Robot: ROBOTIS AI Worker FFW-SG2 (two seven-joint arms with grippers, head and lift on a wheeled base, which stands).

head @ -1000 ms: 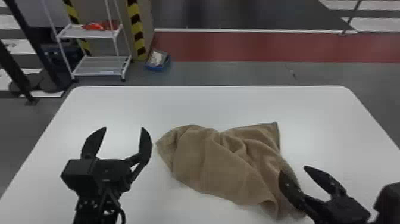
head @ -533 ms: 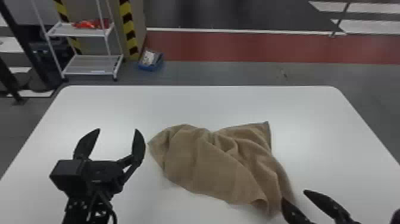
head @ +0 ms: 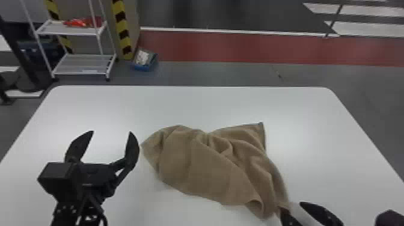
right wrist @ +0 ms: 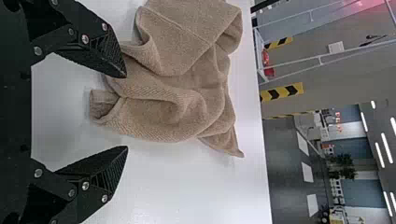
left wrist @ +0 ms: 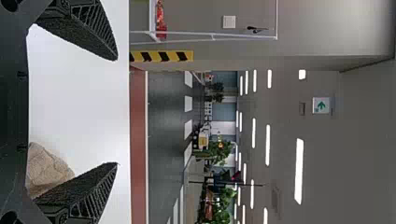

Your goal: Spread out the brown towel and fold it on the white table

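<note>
Your brown towel (head: pixel 210 168) lies bunched up on the white table (head: pixel 210 105), so spreading and folding both look left to do. It is soft and fuzzy, with bumpy wrinkles and one pointy corner. Your left gripper (head: pixel 105 133) has its fingers wide apart. Your right gripper (right wrist: pixel 127 112) has spread fingers too, near the towel's close end.

Towel (head: pixel 207 168): plain brown, softly textured
Folds: loose and rumpled, an edge curling at the near right
Corner: one pointing out at the far right
Lie: across the middle of the white bench (head: pixel 90 108)
</note>
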